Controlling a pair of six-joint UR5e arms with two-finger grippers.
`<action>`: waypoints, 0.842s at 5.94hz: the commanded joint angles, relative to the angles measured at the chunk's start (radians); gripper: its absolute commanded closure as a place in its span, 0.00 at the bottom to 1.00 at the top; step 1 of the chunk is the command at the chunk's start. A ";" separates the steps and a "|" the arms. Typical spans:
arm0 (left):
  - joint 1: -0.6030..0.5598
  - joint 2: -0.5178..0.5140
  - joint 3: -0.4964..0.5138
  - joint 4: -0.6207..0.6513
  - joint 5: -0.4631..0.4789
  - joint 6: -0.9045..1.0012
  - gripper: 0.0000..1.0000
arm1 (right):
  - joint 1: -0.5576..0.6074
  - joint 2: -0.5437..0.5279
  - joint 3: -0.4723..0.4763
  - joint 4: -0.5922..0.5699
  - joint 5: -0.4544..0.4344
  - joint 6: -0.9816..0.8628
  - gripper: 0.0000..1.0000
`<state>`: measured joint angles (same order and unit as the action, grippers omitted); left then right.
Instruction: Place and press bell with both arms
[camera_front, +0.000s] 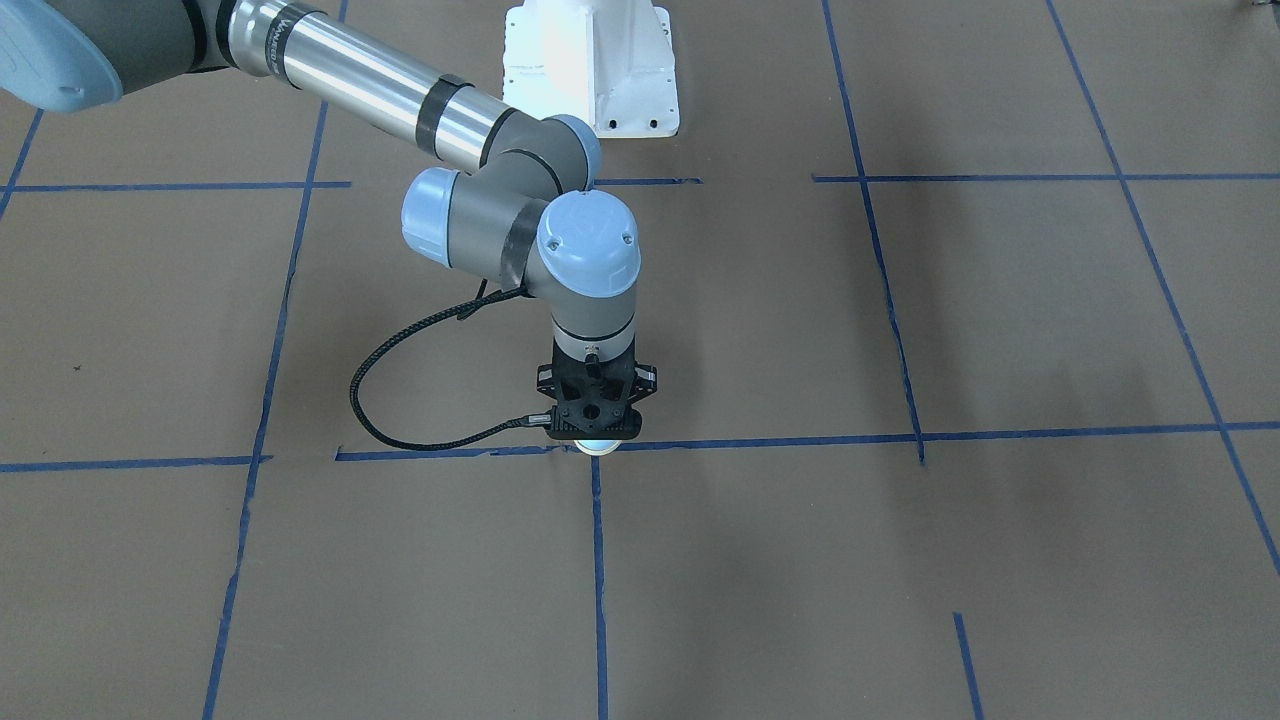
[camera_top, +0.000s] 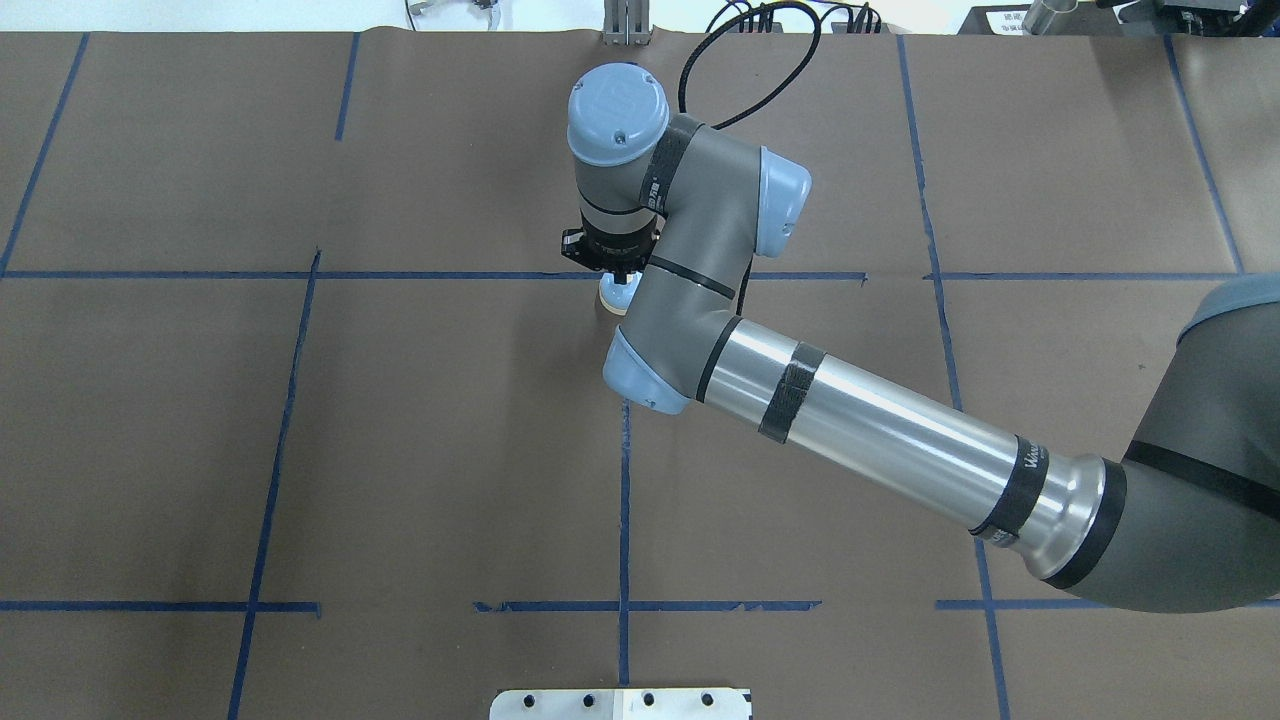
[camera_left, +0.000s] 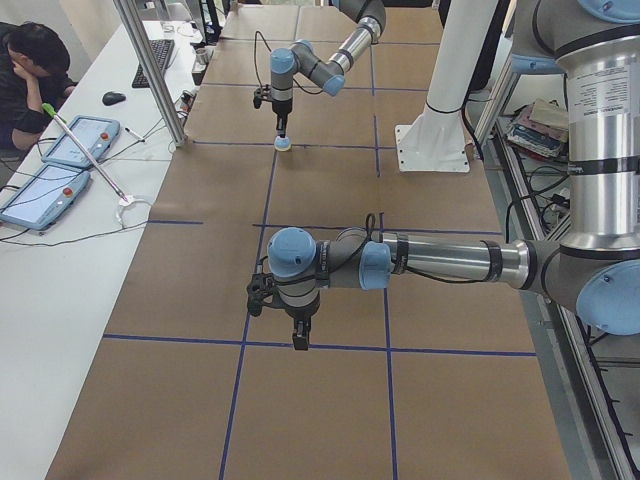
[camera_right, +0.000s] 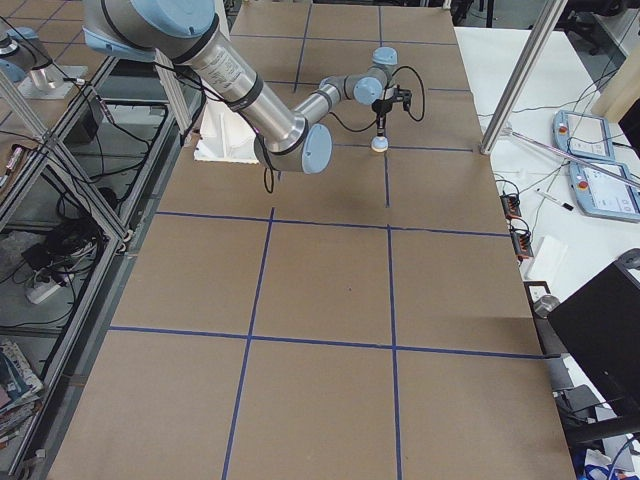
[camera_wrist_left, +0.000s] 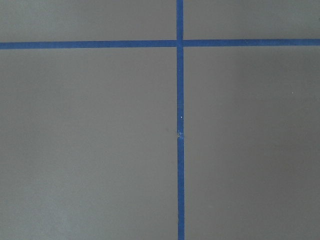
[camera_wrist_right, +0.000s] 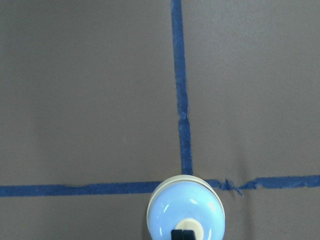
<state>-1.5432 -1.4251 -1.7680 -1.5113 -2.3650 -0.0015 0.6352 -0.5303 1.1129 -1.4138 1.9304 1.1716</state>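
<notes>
Jaws on the right gripper (camera_front: 596, 432) are pressed together: the wrist camera catches 2 black fingertips (camera_wrist_right: 183, 234) side by side, no gap showing, planted on the cream button (camera_wrist_right: 186, 224) of the bell (camera_wrist_right: 186, 212). That bell stands upright on the brown counter (camera_top: 450, 430), right where 2 blue tape lines (camera_wrist_right: 180, 100) meet, its cream rim covering the crossing. From across the counter only a sliver of pale dome peeks out beneath the black gripper frame. Right arm (camera_top: 870, 420) comes in long and silver, elbow bent, wrist turned straight down over the bell, and a black cable (camera_front: 400, 400) loops off beside it.

Over to the left arm (camera_left: 440, 260): stretched out low above the counter, left gripper (camera_left: 300, 338) pointing down, its tip near a blue line and well apart from the bell. That gripper shows only from the side camera, so whether its jaws are spread or pressed together, I cannot tell. Its own wrist camera sees brown surface and a tape cross (camera_wrist_left: 180, 43). White pedestal (camera_front: 592, 70) stands bolted at the robot's edge of the counter. 1 person (camera_left: 22, 60) sits at the white desk (camera_left: 60, 300) alongside, head down.
</notes>
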 joint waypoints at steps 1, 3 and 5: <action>0.000 0.000 0.001 -0.001 0.000 0.000 0.00 | 0.073 0.000 0.031 -0.005 0.094 -0.004 0.76; 0.003 -0.003 0.021 -0.001 0.003 0.000 0.00 | 0.156 -0.066 0.068 -0.014 0.143 -0.023 0.00; 0.003 0.000 0.025 -0.027 0.004 0.011 0.00 | 0.323 -0.306 0.242 -0.104 0.270 -0.352 0.00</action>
<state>-1.5410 -1.4258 -1.7454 -1.5227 -2.3641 0.0076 0.8786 -0.7209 1.2642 -1.4612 2.1501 0.9840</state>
